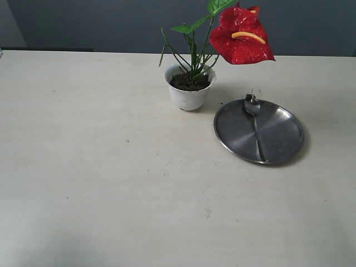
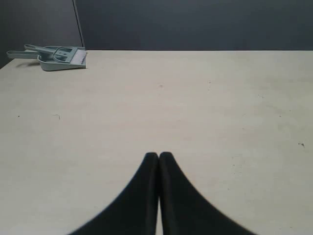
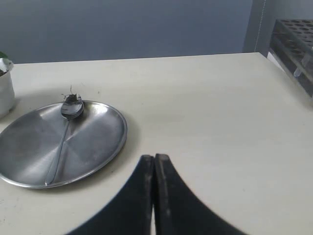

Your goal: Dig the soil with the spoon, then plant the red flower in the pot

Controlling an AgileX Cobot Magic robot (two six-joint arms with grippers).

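Observation:
The white pot (image 1: 188, 95) stands upright at the back middle of the table, filled with dark soil (image 1: 189, 83). The red flower (image 1: 240, 36) rises from that soil on thin green stems, its bloom leaning right. To the right of the pot, the spoon (image 1: 254, 123) lies on a round steel plate (image 1: 278, 136), a bit of soil on its bowl (image 3: 72, 108). The pot's edge (image 3: 5, 88) shows in the right wrist view. My left gripper (image 2: 159, 155) is shut and empty over bare table. Near the plate's rim, my right gripper (image 3: 155, 157) is shut and empty too. Neither arm shows in the exterior view.
A grey-green dustpan with a brush (image 2: 55, 56) lies at a far table corner in the left wrist view. A dark rack (image 3: 296, 46) stands beyond the table edge in the right wrist view. The table (image 1: 111, 183) is pale with small specks.

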